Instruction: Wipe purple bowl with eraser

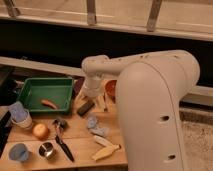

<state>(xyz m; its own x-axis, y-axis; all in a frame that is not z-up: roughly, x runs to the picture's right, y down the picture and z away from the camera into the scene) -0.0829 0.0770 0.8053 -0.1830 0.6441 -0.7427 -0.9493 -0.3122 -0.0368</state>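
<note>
The purple bowl (77, 84) shows only as a dull purple edge between the green tray and my arm; the rest is hidden behind the gripper. The eraser (85, 106), a small dark block, lies flat on the wooden table just in front of the bowl. My gripper (93, 95) hangs down from the white arm, right above the eraser's far end and beside the bowl. It is open and holds nothing.
An orange-red bowl (111, 89) sits right of the gripper. The green tray (30, 87) holds an orange-red stick. Nearer the front are a black-handled knife (63, 141), an orange fruit (40, 131), a metal cup (46, 149), a blue cup (19, 151) and a banana (105, 151).
</note>
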